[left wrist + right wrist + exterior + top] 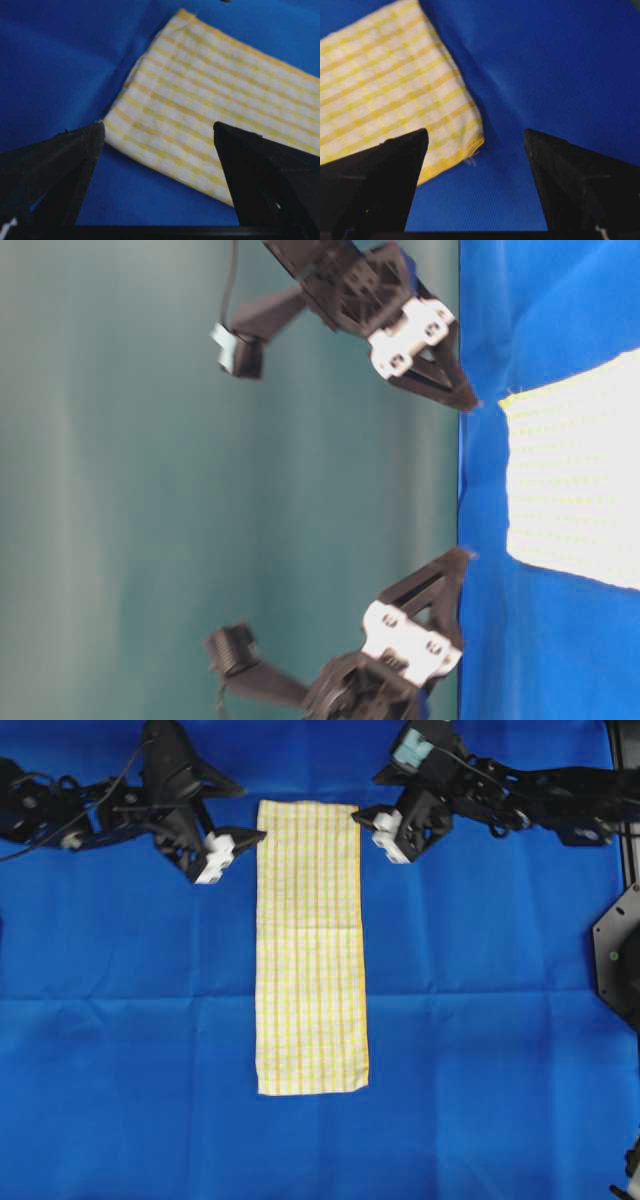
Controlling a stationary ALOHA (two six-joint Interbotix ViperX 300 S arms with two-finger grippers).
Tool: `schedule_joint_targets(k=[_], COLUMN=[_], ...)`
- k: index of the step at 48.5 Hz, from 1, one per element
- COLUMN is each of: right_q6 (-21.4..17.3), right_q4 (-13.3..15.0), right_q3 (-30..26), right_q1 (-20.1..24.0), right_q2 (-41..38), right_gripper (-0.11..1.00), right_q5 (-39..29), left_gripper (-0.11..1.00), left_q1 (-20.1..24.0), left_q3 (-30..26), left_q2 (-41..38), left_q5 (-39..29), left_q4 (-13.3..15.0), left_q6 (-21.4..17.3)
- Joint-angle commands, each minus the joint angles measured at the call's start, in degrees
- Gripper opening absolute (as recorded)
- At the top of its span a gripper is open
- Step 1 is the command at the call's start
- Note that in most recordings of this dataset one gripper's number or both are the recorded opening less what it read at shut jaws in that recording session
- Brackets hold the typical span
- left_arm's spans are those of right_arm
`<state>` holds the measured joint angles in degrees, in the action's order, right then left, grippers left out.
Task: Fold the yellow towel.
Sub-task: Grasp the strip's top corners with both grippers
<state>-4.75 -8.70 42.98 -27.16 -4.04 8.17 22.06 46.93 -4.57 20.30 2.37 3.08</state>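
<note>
The yellow towel (pixel 310 950) lies flat on the blue cloth as a long narrow strip with a faint crease across its middle. Its far short edge sits between my two grippers. Just off the towel's far left corner, my left gripper (pixel 252 815) is open; in the left wrist view that corner of the towel (pixel 210 85) lies between the spread fingers of the left gripper (pixel 159 132). My right gripper (pixel 365 798) is open at the far right corner. In the right wrist view the towel's (pixel 385 85) hemmed corner lies between the fingers of the right gripper (pixel 475 135). Neither gripper holds anything.
The plain blue cloth (pixel 480 1020) covers the whole table under the towel. A black fixture (pixel 620 950) stands at the right edge. In the table-level view a teal wall (pixel 120 490) rises behind both arms, and the towel's (pixel 575 480) end shows.
</note>
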Motion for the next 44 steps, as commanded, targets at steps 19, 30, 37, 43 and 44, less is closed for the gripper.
schedule_joint_targets(k=[19,30,37,43,44], right_q6=[-0.2,-0.3,-0.2,-0.3,-0.2], right_q4=[-3.2,-4.9,-5.0,-5.0,-5.0], right_q3=[-5.0,-5.4,-5.4,-5.4,-5.4], right_q1=[-0.2,-0.2,0.2,0.8,0.9], right_q2=[-7.3,-9.1,-9.2,-9.2,-9.2], right_gripper=[0.78,0.70,0.33,0.07,0.07], right_q5=[-0.4,-0.6,-0.4,-0.3,-0.3], left_gripper=[0.89,0.60,0.21,0.04,0.04], left_q1=[3.3,3.5,3.5,3.5,3.4], left_q3=[-7.2,-8.5,-8.6,-8.7,-8.7], left_q2=[-11.8,-14.1,-14.6,-14.8,-14.8], left_q5=[1.8,1.9,1.8,1.8,1.8], left_q4=[0.3,0.8,0.8,0.8,0.8], left_q6=[0.8,0.9,0.9,0.9,0.9])
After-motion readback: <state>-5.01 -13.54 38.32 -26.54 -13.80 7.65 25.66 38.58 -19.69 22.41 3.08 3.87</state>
